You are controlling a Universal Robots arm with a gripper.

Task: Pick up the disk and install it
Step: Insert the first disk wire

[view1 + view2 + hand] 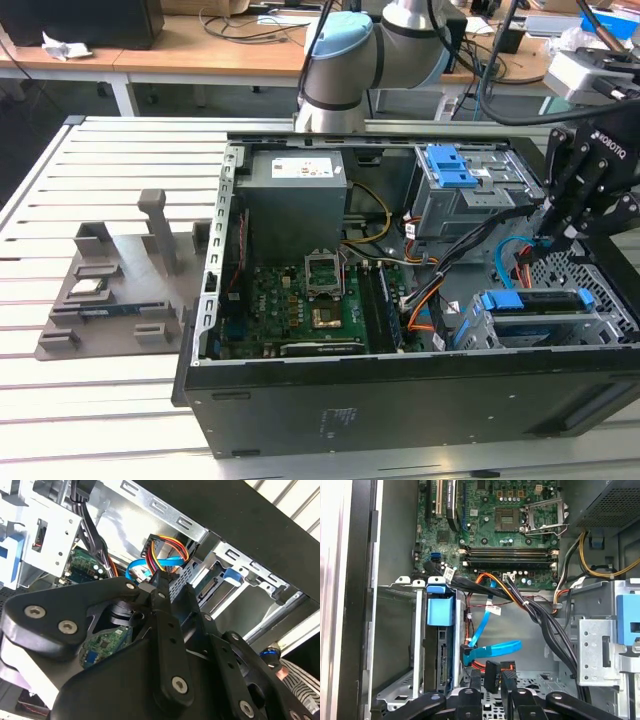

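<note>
The disk (530,303), silver-grey with a bright blue frame, sits slotted in the metal drive cage (600,322) at the near corner of the open computer case, toward the exterior view's right. In the first wrist view the disk (440,647) stands edge-on in that cage under its blue tab. My gripper (553,238) hangs just above the case beside the cage. In both wrist views its fingers are apart and empty, just short of a black cable connector (492,671) with red, orange and yellow wires. A blue flat cable (492,649) runs just beyond the gripper (492,679), a short way off the disk's end.
The case holds a green motherboard (300,300), a big grey power supply box (295,200) and an upper bay with a blue latch (452,165). Bundles of black and orange cables (440,275) cross the middle. A grey parts fixture (120,290) lies on the slatted table at the exterior view's left.
</note>
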